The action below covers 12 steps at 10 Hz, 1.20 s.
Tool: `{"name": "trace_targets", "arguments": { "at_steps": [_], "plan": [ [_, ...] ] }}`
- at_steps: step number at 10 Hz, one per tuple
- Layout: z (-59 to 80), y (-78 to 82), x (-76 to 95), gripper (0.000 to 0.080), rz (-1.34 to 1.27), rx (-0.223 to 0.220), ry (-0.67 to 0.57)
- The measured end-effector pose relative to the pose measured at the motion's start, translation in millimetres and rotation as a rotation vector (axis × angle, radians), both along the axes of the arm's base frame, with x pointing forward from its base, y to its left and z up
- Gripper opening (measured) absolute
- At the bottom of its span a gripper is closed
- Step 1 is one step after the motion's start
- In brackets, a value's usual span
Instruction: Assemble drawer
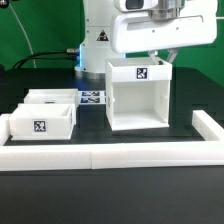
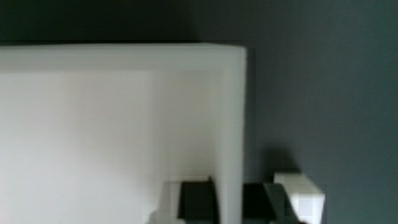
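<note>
The drawer's tall white open-fronted box case [image 1: 140, 100] stands on the black table at centre right, with a tag on its top front lip. Two shallow white trays, one behind [image 1: 52, 98] and one in front [image 1: 40, 124], sit side by side at the exterior view's left. My gripper [image 1: 163, 55] is closed on the case's top edge at its right side. In the wrist view, the gripper [image 2: 231, 200] straddles the case's thin side wall [image 2: 228, 110]. A black finger pad [image 2: 198, 198] lies against each face, so it is shut on the wall.
A long low white border rail [image 1: 110, 152] runs along the front and turns back at the exterior view's right [image 1: 208, 126]. The marker board [image 1: 92, 97] lies flat between the trays and the case. The robot base [image 1: 97, 40] stands behind.
</note>
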<state>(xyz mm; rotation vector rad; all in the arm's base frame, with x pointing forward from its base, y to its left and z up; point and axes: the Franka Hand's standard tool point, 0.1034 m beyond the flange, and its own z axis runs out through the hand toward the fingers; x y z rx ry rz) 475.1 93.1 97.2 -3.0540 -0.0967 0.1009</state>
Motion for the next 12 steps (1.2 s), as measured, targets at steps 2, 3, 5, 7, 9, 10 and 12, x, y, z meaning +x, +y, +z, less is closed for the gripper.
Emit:
{"name": "trace_targets", "arguments": {
  "at_steps": [2, 3, 5, 7, 9, 10, 12],
  "plan": [
    [-0.7, -2.2, 27.8, 0.0038, -0.012, 0.008, -0.023],
    [-0.5, -3.0, 42.9, 0.0038, -0.019, 0.012, -0.038],
    [0.0, -1.0, 69.7, 0.0039, -0.031, 0.022, -0.063],
    [-0.2, 0.7, 89.9, 0.004, -0.034, 0.029, -0.082],
    [0.3, -0.9, 111.4, 0.0041, -0.003, 0.037, -0.113],
    [0.6, -0.6, 112.5, 0.0041, -0.002, 0.036, -0.115],
    [1.8, -0.6, 113.2, 0.0042, -0.021, 0.036, -0.116]
  ]
}}
